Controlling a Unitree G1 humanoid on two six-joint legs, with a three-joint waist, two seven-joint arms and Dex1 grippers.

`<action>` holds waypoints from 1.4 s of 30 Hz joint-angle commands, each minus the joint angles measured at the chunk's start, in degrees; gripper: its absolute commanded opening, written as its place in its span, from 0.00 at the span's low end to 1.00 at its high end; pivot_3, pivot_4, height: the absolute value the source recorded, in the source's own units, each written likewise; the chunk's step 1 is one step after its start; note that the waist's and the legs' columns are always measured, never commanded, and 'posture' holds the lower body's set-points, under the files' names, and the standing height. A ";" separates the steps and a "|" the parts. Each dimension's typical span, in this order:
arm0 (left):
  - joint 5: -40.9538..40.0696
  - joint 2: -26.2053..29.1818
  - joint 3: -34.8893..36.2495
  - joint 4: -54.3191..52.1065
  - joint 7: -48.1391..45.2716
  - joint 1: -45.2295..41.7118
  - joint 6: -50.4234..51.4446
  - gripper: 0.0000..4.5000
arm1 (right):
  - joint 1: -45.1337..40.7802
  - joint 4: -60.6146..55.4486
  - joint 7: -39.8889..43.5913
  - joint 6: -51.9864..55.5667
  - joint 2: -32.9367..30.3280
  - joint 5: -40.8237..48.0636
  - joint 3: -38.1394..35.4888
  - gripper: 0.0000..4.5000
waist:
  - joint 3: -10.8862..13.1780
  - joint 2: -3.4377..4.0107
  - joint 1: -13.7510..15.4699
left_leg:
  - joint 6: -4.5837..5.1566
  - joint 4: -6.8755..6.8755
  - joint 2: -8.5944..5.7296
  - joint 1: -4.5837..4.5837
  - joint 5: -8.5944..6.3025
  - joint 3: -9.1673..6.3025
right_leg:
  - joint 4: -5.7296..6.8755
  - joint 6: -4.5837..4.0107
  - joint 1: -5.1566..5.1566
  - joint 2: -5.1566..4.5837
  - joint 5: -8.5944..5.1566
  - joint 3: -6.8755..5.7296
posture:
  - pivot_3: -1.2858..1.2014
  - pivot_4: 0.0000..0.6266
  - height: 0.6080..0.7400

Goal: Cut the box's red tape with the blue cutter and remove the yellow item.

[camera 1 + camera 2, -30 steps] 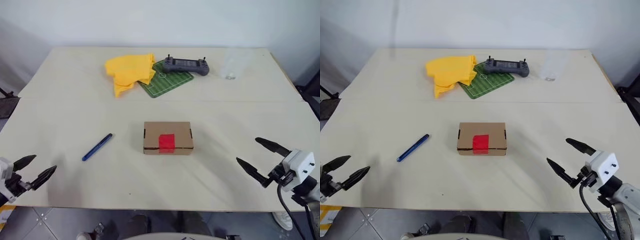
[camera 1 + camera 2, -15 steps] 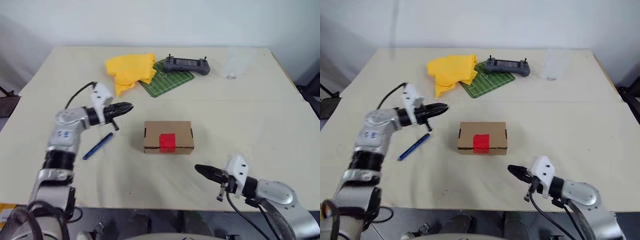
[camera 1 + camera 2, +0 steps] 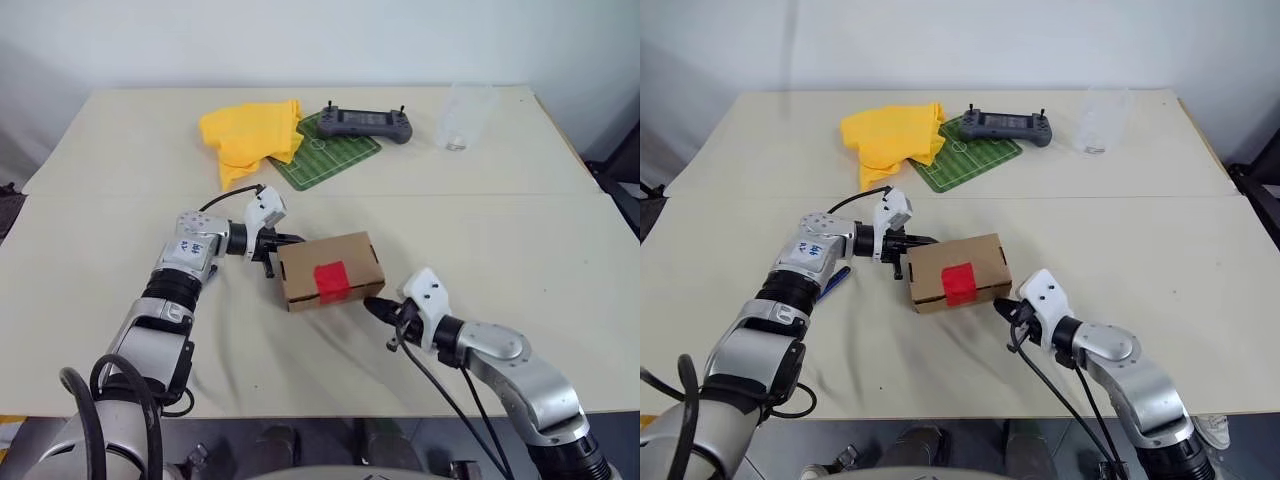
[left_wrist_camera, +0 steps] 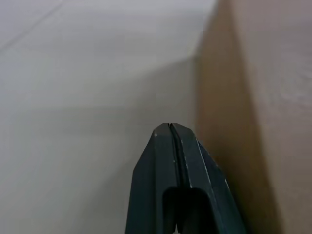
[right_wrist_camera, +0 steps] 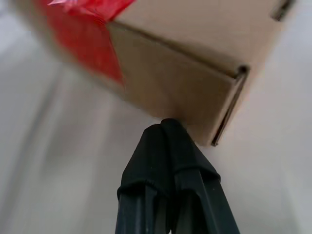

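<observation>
The brown cardboard box (image 3: 335,262) lies at the table's middle, slightly askew, with the red tape (image 3: 333,281) on its near face. My left gripper (image 3: 292,240) is shut with nothing in it, its tip at the box's far left corner; the left wrist view has its closed fingers (image 4: 168,146) beside the box wall (image 4: 253,97). My right gripper (image 3: 370,304) is shut and empty too, its tip against the box's near right corner (image 5: 214,97). The blue cutter (image 3: 833,280) lies on the table, partly hidden under my left forearm. The yellow item is at the back left of the table.
At the back of the table lie a yellow cloth (image 3: 250,135), a green mat (image 3: 335,158) with a grey controller (image 3: 366,122) on it, and a clear plastic cup (image 3: 465,115). The table (image 3: 520,230) has bare room to the right.
Both arms swung in from the table's near corners to the box. Both grippers went from open to shut. The box has turned slightly askew.
</observation>
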 commanded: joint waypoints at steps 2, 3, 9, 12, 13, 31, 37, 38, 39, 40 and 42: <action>-3.49 3.60 -1.44 -19.36 -3.11 8.16 12.44 0.00 | -0.57 0.09 1.36 -0.05 -2.40 1.33 -4.30 0.00 | 0.00 0.01 -0.11 | 0.01 -0.02 -0.01 0.00 0.00 0.01 | 0.01 0.00 -0.02 -0.02 0.00 0.02 | 0.52 0.24 1.00; -4.51 3.87 -1.02 -23.11 -2.34 10.06 15.54 0.00 | -0.62 0.75 1.90 -0.35 -3.20 1.31 -5.00 0.00 | 0.00 0.01 -0.10 | 0.01 -0.02 -0.01 -0.01 -0.01 0.02 | 0.01 0.00 -0.02 -0.03 0.00 0.02 | 0.52 0.24 1.00; -8.39 3.27 0.03 -38.17 3.95 20.12 26.80 0.00 | -3.80 6.90 5.68 -2.63 -7.03 1.30 -7.25 0.00 | 0.00 0.01 0.06 | 0.01 0.08 -0.01 0.00 0.01 0.04 | 0.06 0.00 0.00 -0.04 0.00 0.06 | 0.52 0.24 1.00; -10.26 0.70 0.57 -42.08 8.39 22.34 30.11 0.00 | -6.47 10.35 6.71 -3.33 -6.50 1.51 -7.12 0.00 | 0.00 0.01 0.14 | -0.05 0.11 0.00 0.04 0.06 0.06 | 0.02 -0.01 0.00 -0.04 0.00 0.07 | 0.52 0.24 1.00; -10.85 -0.62 0.78 -43.28 10.25 23.18 31.22 0.00 | -7.43 11.54 6.99 -3.66 -6.17 1.37 -6.74 0.00 | 0.00 0.01 0.15 | -0.05 0.11 -0.02 0.05 0.09 0.08 | 0.04 0.00 0.00 -0.04 0.00 0.09 | 0.52 0.24 1.00; -15.10 -4.57 2.15 -48.63 21.05 25.75 35.60 0.00 | -19.25 26.20 8.52 -13.24 -7.95 -4.83 -7.93 0.00 | -0.02 0.04 0.56 | -0.07 0.08 -0.03 0.16 0.16 0.17 | 0.11 -0.01 0.00 -0.05 0.00 0.15 | 0.52 0.24 1.00; -18.16 -0.24 1.64 -48.98 16.79 25.86 35.08 0.00 | -10.73 16.73 16.87 -10.51 -13.86 1.44 -11.78 0.00 | -0.02 0.03 0.85 | -0.04 0.03 -0.03 0.14 0.14 0.22 | 0.01 -0.01 -0.01 -0.06 0.00 0.17 | 0.52 0.24 1.00; -19.07 -0.17 1.32 -48.87 15.88 25.66 35.45 0.00 | -9.20 15.76 18.40 -9.36 -14.83 2.51 -11.80 0.00 | -0.02 0.04 0.96 | -0.04 0.03 -0.02 0.13 0.14 0.23 | 0.00 -0.01 -0.01 -0.06 0.00 0.18 | 0.52 0.24 1.00; -19.70 -0.17 1.12 -48.76 15.32 25.52 35.71 0.00 | -8.30 15.21 19.29 -8.49 -15.42 3.23 -11.77 0.00 | -0.01 0.03 1.04 | -0.04 0.04 -0.03 0.14 0.14 0.24 | 0.01 -0.01 -0.01 -0.06 0.00 0.18 | 0.52 0.24 1.00; -20.14 -0.25 0.20 -48.88 14.73 25.37 36.06 0.00 | -8.10 15.42 20.44 -8.79 -15.74 3.09 -10.52 0.00 | -0.01 0.03 1.05 | -0.04 0.05 -0.02 0.14 0.14 0.25 | 0.02 -0.01 0.00 -0.06 0.00 0.19 | 0.52 0.24 1.00; -20.89 -0.67 -1.35 -49.23 14.30 25.21 36.90 0.00 | -9.18 16.31 21.24 -7.88 -15.27 3.04 -8.44 0.00 | -0.02 0.03 0.89 | -0.03 0.08 -0.03 0.16 0.14 0.30 | 0.05 -0.01 0.00 -0.06 0.00 0.23 | 0.52 0.24 1.00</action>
